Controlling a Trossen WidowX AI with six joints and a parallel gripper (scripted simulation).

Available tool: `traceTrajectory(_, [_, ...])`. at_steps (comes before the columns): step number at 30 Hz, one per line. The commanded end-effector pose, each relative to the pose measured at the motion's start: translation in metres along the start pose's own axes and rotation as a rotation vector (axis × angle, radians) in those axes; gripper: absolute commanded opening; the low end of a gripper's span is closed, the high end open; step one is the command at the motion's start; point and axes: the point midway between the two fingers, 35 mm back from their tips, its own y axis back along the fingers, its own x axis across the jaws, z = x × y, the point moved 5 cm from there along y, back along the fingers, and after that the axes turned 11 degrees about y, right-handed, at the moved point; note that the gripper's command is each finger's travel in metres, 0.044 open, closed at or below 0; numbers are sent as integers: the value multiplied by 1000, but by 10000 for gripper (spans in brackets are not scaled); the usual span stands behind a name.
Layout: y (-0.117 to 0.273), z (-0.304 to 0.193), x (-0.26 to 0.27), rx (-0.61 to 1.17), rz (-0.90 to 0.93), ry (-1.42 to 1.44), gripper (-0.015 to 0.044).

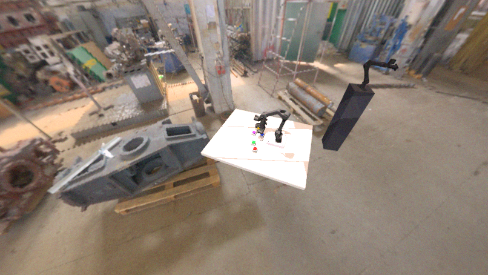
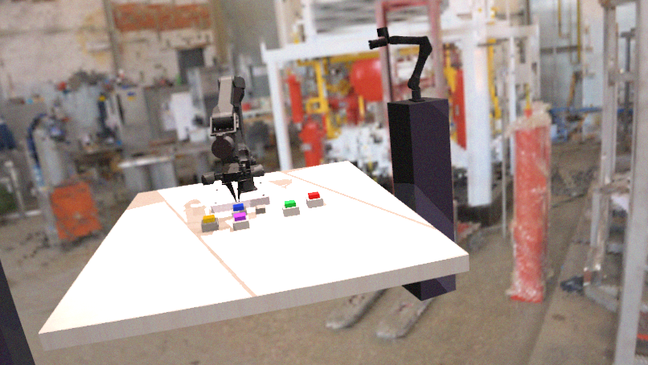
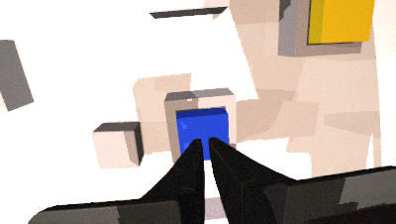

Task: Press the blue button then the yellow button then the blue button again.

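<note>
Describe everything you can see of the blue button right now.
The blue button is a small square cap of flat, saturated blue, seated in a pale grey box housing that rises around it. It sits upright on the white table, behind the purple button in the exterior view and to the right of the yellow button. A small grey block lies close beside it, apart. The shut gripper points down at its near edge; actual contact cannot be confirmed.
</note>
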Motion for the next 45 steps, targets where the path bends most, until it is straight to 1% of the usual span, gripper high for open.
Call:
traceTrajectory(1, [-9,-2,0,9,-2,-3,20])
traceTrajectory(8, [-20,-2,0,9,-2,-3,20])
traceTrajectory(29, [-20,-2,0,9,-2,-3,20])
traceTrajectory(30, [-16,-1,0,3,1,0,20])
traceTrajectory(33, [11,-2,0,8,-2,-3,20])
traceTrajectory(38, [13,-2,0,9,-2,-3,20])
traceTrajectory(41, [19,12,12,8,0,-3,99])
traceTrajectory(45, [35,44,50,7,4,-3,204])
